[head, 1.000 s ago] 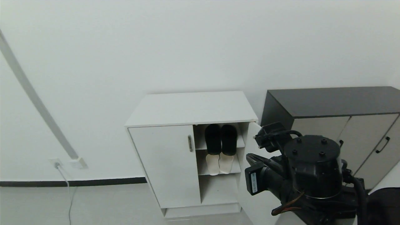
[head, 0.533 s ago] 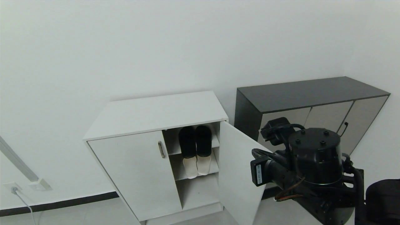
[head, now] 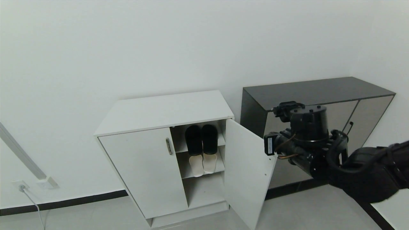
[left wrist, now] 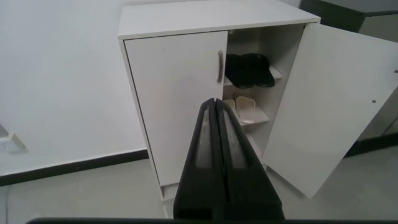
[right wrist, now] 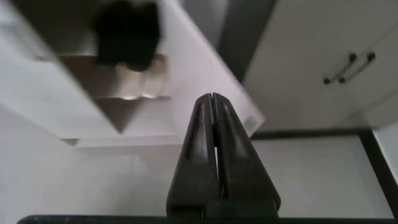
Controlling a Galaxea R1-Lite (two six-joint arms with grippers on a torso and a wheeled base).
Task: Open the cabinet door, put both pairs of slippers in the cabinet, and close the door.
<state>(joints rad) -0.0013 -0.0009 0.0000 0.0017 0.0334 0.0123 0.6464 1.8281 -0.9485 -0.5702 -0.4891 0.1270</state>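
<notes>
Black fingers on my left gripper (left wrist: 215,102) are pressed together on nothing, facing the cabinet (left wrist: 174,18). The right gripper (right wrist: 212,96) is likewise pinched flat and empty, near the free edge of the open door (head: 246,169). Past that door, the black slippers (head: 201,140) sit on the top shelf, the white slippers (head: 200,164) on the shelf below. I judge only the closing is left: get the right arm behind the door and swing it to.

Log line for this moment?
cabinet door: open | black slippers: upper shelf | white slippers: shelf below | left gripper: shut, empty | right gripper: shut, empty | next: close door
</notes>
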